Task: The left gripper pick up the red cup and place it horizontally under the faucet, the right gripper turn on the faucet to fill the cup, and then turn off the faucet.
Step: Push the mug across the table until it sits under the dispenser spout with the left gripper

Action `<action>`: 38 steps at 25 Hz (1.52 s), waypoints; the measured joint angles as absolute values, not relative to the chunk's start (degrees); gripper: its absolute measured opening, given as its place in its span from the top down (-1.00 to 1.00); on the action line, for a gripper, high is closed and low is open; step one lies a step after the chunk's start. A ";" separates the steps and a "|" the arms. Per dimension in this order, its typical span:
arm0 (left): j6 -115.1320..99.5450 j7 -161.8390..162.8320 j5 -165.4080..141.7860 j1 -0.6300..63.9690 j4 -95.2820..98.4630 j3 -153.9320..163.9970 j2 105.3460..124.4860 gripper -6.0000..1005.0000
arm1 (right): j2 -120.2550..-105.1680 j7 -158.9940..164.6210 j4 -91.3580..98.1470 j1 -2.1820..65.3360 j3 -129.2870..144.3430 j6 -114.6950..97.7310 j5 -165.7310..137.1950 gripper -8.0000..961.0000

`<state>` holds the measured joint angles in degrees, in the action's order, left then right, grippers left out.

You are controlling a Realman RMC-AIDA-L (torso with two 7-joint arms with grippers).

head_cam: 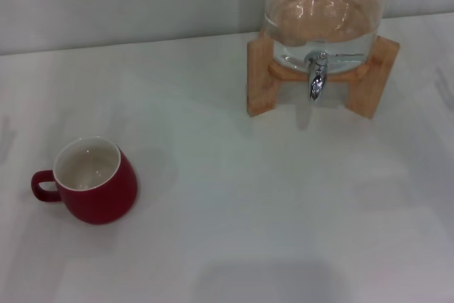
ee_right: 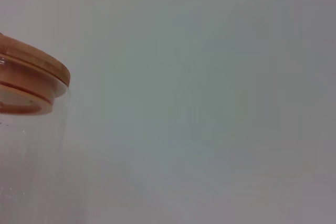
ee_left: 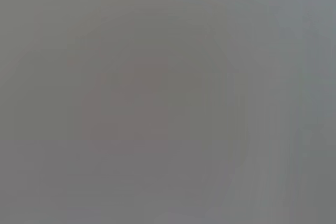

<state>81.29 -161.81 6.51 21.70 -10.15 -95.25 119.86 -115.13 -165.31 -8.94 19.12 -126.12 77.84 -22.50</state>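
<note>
Red cup (head_cam: 96, 182) stands upright near left, well apart from faucet (head_cam: 316, 79) far right. Neither claw in view; state unknown. Risk: rounded wall slipping when pinched.

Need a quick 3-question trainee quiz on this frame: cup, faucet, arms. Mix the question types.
1. True or false: the red cup stands upright on the table, directly under the faucet.
2. Multiple choice: the cup's handle points toward A) the dispenser, B) the robot's left, C) the robot's right.
3. Fill in: the glass dispenser rests on a ____ stand.

Key:
1. False; it is upright but well apart from the faucet, toward the robot's left and nearer the robot.
2. B.
3. wooden.

Neither claw is in view.
</note>
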 joint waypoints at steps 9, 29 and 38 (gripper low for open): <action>81.23 -161.81 6.51 21.70 -10.11 -95.27 119.89 -0.77 | -115.13 -165.32 -8.97 19.02 -126.12 77.78 -22.50 -0.29; 77.50 -161.62 6.90 19.06 -10.36 -85.26 120.55 -0.77 | -115.06 -165.41 -9.16 19.50 -126.12 77.54 -22.50 -0.29; 79.91 -161.39 6.88 13.74 -11.54 -81.06 120.48 -0.77 | -114.90 -165.41 -9.60 21.33 -126.12 74.68 -22.50 -0.29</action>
